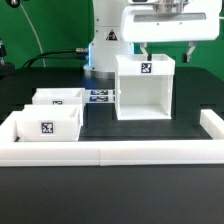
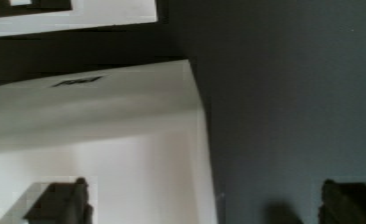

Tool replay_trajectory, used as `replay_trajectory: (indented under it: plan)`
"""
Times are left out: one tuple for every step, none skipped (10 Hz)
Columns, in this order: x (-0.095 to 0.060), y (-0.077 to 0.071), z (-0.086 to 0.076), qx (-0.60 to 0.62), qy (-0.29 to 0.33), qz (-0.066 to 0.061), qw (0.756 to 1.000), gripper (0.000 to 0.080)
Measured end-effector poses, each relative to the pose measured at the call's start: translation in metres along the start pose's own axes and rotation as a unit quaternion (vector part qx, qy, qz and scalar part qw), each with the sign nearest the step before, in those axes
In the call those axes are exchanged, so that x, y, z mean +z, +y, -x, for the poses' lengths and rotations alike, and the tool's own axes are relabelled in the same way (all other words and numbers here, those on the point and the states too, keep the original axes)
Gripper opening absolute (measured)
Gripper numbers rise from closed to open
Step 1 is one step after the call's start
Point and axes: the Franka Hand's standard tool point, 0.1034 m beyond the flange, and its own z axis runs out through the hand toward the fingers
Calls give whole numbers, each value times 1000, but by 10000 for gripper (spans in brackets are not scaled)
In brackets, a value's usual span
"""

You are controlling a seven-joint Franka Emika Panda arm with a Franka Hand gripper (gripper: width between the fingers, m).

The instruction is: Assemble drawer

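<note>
First, across the black table (image 1: 150,130) runs the long low white wall (image 1: 110,152), with raised ends at both sides of the exterior view.

Just behind the wall, on the exterior view's left, stands the near tray (image 1: 45,122). It is upright with its open top facing up, and a black-and-white tag shows on its front face. The far tray (image 1: 58,98) stands directly behind it, also upright; whether the two touch cannot be told.

Between the trays and the housing lies the marker board (image 1: 100,98), flat on the table.

The housing (image 1: 145,90) stands upright right of centre in the exterior view, well apart from both trays. Its open side faces the exterior camera, and a tag shows near the top of its front face.

The gripper (image 1: 166,55) hangs at the housing's top rim, jaws spread wide. One finger is over the housing and the other is outside its wall on the exterior view's right (contact with the rim cannot be confirmed). Nothing is clamped.

In the wrist view the gripper (image 2: 205,205) shows two dark fingertips (image 2: 55,205) set far apart, with the white housing (image 2: 109,130) under one and bare table under the other.

Farthest back stands the robot base (image 1: 105,40).
</note>
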Motion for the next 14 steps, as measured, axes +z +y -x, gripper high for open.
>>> replay_trajectory:
  plan:
    - [2,0,0,-1,-1,0,1000,650]
    - [4,-1,1,-1,-1,0,1000,623]
    - [4,-1,1,-2,-1,0,1000,623]
    - [4,-1,1,-2,-1,0,1000,432]
    - [4,-1,1,-2,-1,0,1000,254]
    - [4,-1,1,-2,-1,0,1000,254]
    - [4,-1,1,-2,-1,0,1000,81]
    - [4,-1,0,-2,-1,0,1000,37]
    - [4,-1,0,-2,-1,0,1000,37]
    - [4,-1,0,-2,-1,0,1000,37]
    - [4,-1,0,-2,-1,0,1000,37]
    - [4,-1,0,-2,-1,0,1000,37]
    - [4,-1,0,-2,-1,0,1000,37]
    - [4,-1,0,-2,-1,0,1000,37]
